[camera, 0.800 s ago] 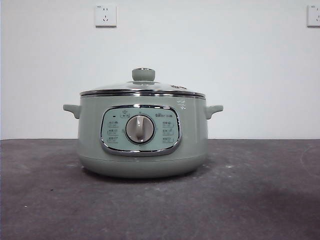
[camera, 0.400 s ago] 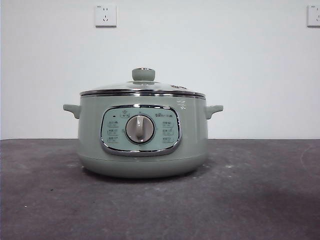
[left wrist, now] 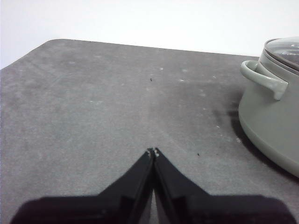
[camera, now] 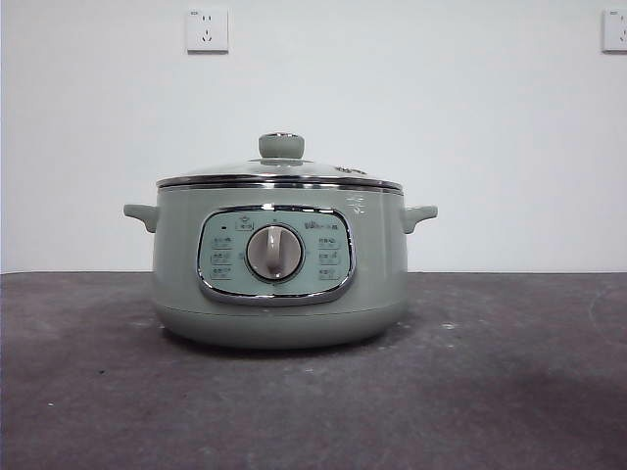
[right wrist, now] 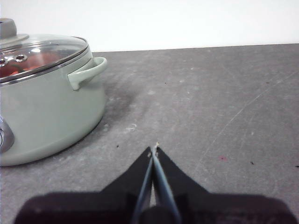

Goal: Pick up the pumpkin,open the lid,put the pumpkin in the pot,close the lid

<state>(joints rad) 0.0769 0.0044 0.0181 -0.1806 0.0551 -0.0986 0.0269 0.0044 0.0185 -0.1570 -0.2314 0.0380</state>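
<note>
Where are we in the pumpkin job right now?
Apparently finished. The lid sits closed on the pot, and something orange-red shows through the glass, likely the pumpkin. Nothing in hand: left gripper and right gripper hang shut and empty above the table.

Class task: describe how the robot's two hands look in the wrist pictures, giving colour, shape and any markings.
The left hand and the right hand look alike: two matte black, flat, wedge-shaped jaws tapering to narrow points, with small pale scuffs at the tips. No cables, labels or markings show; the arms themselves are out of view.

Lab-like test bench: bare grey table (camera: 509, 392), blank white wall (camera: 470, 117), sockets (camera: 207, 30)
</note>
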